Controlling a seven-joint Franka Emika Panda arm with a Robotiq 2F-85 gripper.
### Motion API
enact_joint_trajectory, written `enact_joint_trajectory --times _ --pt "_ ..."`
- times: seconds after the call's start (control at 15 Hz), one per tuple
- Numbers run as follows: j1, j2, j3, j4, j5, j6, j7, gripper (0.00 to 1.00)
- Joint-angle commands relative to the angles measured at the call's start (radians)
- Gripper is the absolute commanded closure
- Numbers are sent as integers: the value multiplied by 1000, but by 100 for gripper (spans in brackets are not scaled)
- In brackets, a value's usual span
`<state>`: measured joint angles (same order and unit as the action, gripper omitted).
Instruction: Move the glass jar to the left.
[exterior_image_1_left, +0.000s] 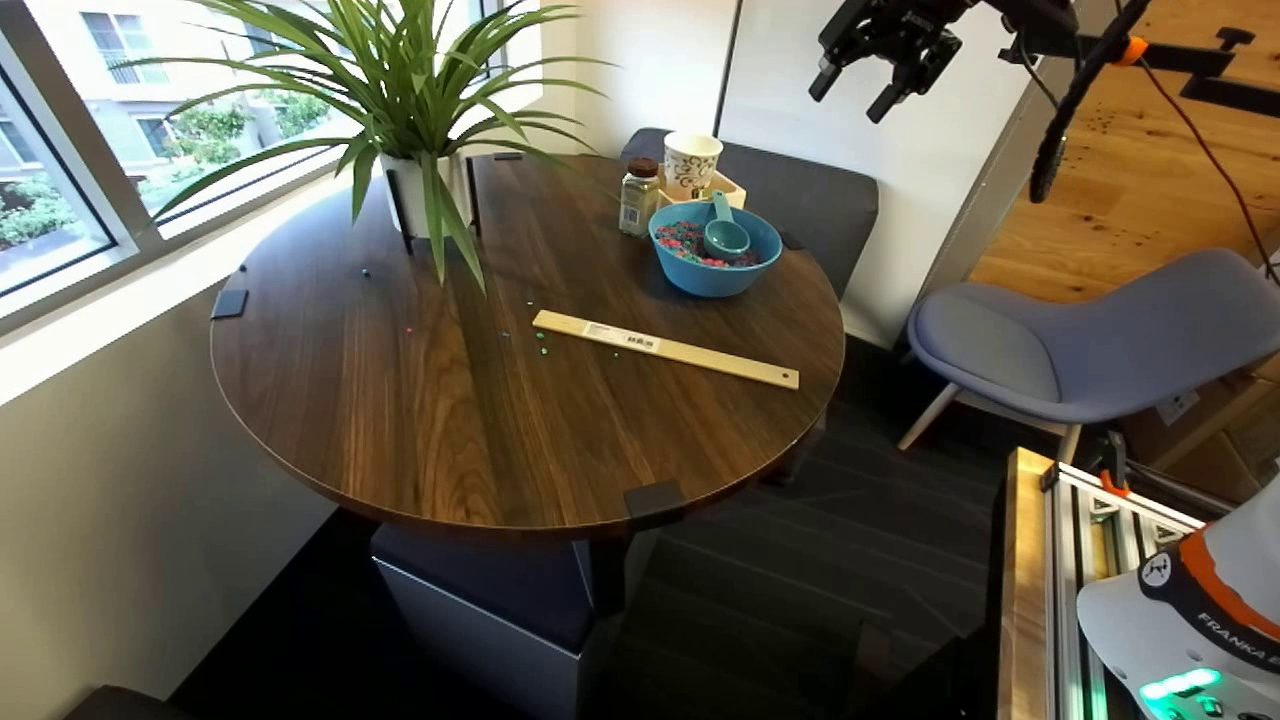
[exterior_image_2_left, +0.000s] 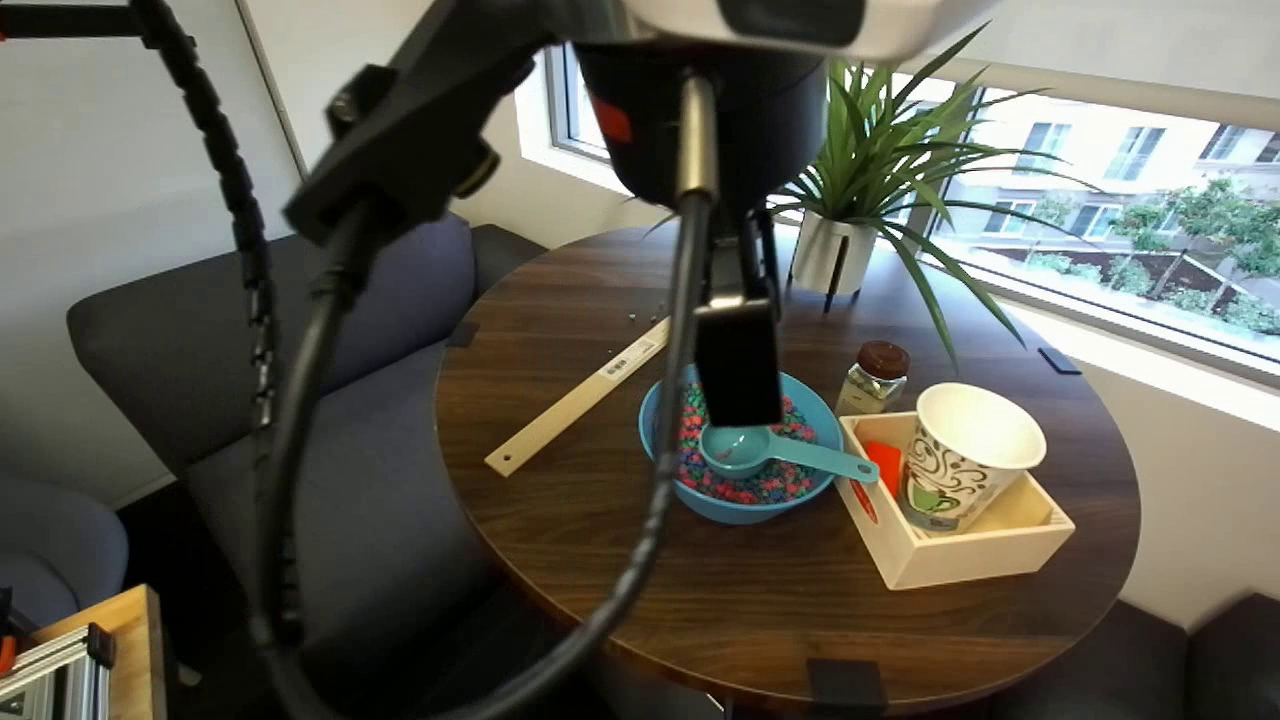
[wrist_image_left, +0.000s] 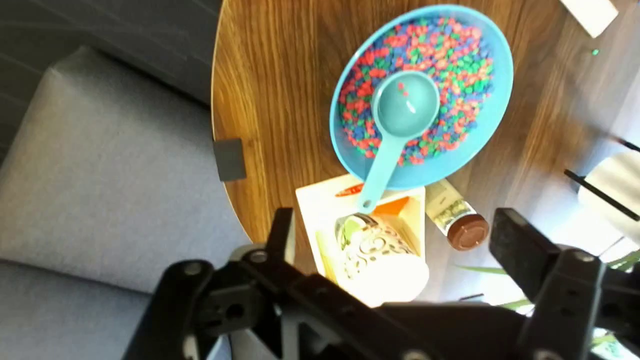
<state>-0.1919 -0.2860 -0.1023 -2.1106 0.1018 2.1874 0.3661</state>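
Glass jar (wrist_image_left: 447, 206): one, brown-lidded, below gripper (wrist_image_left: 397, 220), jaws wide apart. Also below: one bowl (wrist_image_left: 435, 171), one scoop (wrist_image_left: 406, 107), one box (wrist_image_left: 325, 201), one cup (wrist_image_left: 377, 250), one wooden strip (exterior_image_1_left: 700, 355). Box and bowl crowd jar; room on table (exterior_image_1_left: 600, 440) toward plant (exterior_image_1_left: 405, 105). Table edge runs behind gripper, wrist view.

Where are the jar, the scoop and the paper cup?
Jar (exterior_image_1_left: 639, 202): in an exterior view, on its side.
Scoop (wrist_image_left: 393, 143): in the wrist view, on its handle.
Paper cup (exterior_image_2_left: 950, 483): in an exterior view, on its printed side.
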Motion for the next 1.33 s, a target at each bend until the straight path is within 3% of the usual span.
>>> enact_joint_trajectory --times 0.0,0.2,0.6,1.27 --pt "19 147 23 127 -79 86 -46 0" --pt "48 253 32 213 -122 109 -112 0" --pt "97 407 42 327 -99 98 -358 0" --pt "104 442 35 350 -114 137 -345 0"
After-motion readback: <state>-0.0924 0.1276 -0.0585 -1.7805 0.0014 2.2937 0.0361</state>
